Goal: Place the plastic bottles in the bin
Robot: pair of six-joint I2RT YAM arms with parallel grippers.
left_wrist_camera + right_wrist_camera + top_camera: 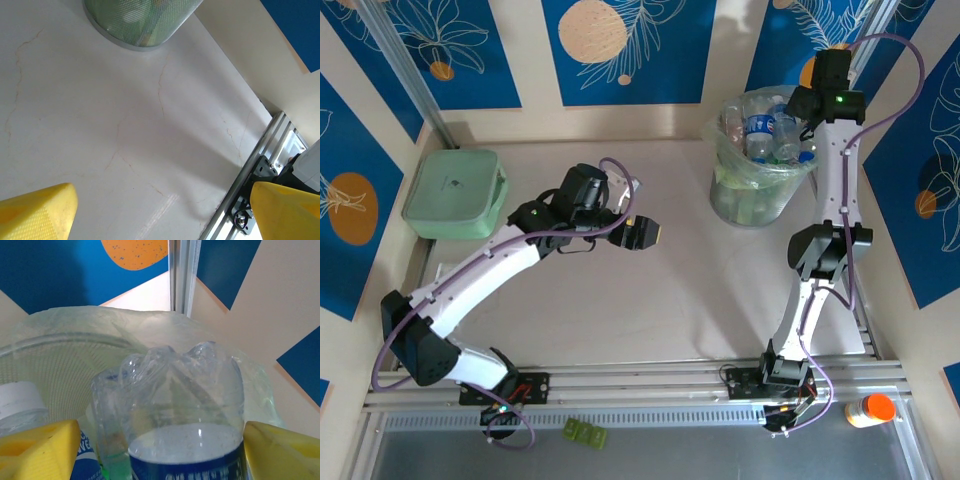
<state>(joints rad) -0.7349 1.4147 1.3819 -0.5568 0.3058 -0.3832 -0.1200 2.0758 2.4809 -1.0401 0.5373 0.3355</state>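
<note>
A clear, lobed-base plastic bottle (pixel 182 400), blue-labelled, stands roughly upright, base uppermost, in the round translucent bag-lined bin (pixel 760 205) between the spread fingers of the right hand (pixel 160 450); the left hand (pixel 160 210) gapes above the bench (pixel 125 125).

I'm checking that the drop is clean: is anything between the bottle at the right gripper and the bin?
Nothing visible. The bottle sits between the spread fingers of the right gripper, directly over the open mouth of the bin. Other bottles are already piled inside.
</note>
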